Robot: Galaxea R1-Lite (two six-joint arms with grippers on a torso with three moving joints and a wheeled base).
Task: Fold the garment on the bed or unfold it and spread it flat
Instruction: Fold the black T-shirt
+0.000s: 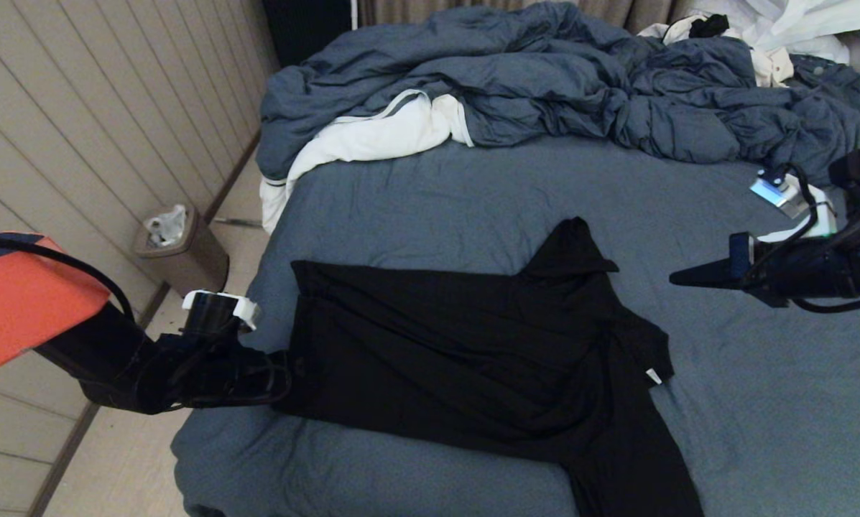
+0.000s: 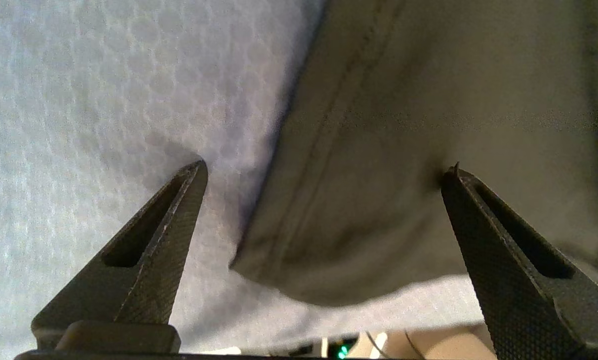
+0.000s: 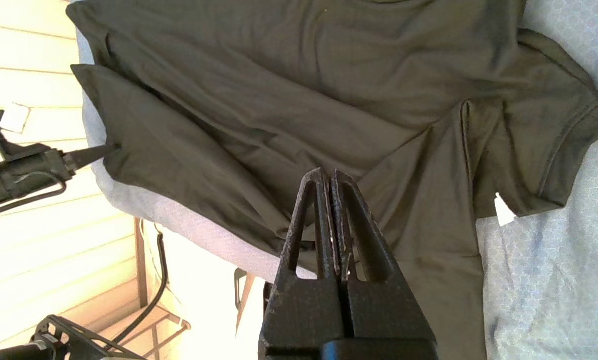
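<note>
Left end effector (image 2: 323, 170) sits at the hem corner of the black T-shirt (image 1: 473, 345), its fingers (image 2: 179, 200) spread apart, one tip over the bed (image 1: 415, 194) sheet, the other on the cloth. That shirt lies rumpled near the bed's front edge, its lower part cut off from the head view and no print showing. Right end effector (image 3: 331, 172), fingers pressed together, hangs above the sheet beside the shirt. A rumpled duvet (image 1: 544, 79) fills the far end.

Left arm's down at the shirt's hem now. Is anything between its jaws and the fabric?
Nothing visible. The left gripper is open with its jaws straddling the hem corner of the garment, one over the bed, one pressing on the cloth.
</note>
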